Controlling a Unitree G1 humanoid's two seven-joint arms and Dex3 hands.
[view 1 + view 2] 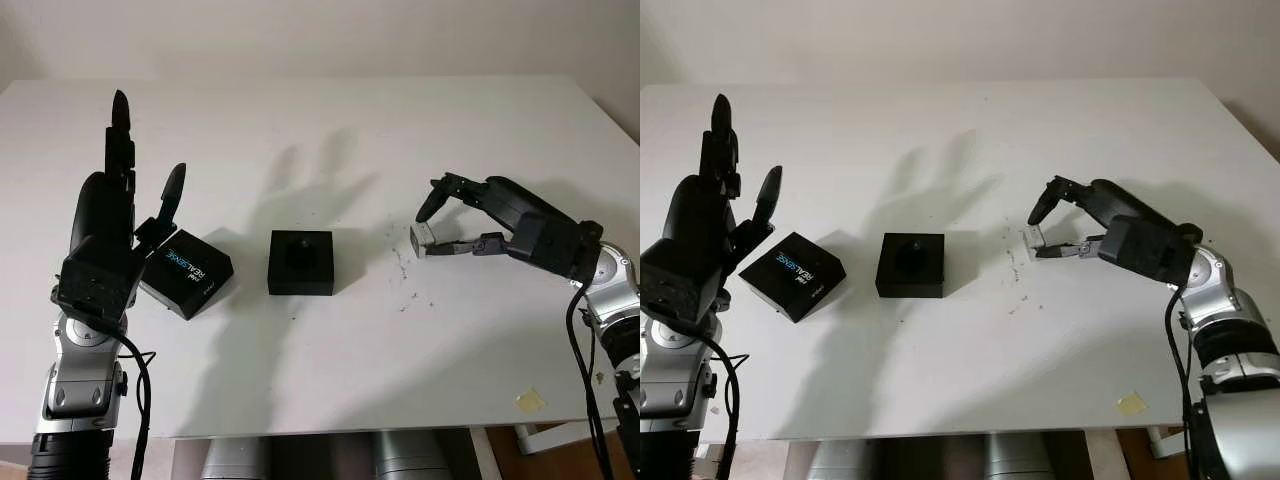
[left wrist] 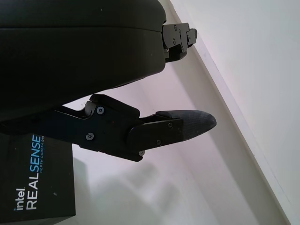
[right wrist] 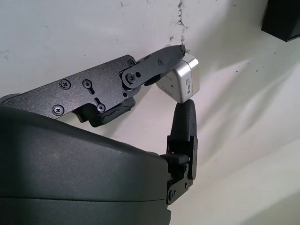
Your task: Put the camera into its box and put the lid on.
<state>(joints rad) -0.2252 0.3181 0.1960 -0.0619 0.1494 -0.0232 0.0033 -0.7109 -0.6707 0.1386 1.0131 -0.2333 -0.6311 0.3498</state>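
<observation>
the left hand [image 1: 118, 215] is raised open over the white table [image 1: 330, 140], above the lid [image 1: 187, 272] marked realsense. just right of the lid sits the open black box [image 1: 300, 262]. the right hand [image 1: 440, 228] pinches the small silver camera [image 1: 422, 238] near the box.

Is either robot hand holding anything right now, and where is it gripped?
The right robot hand pinches the silver camera at one end between its fingertips. The left robot hand, raised beside the lid, holds nothing.
</observation>
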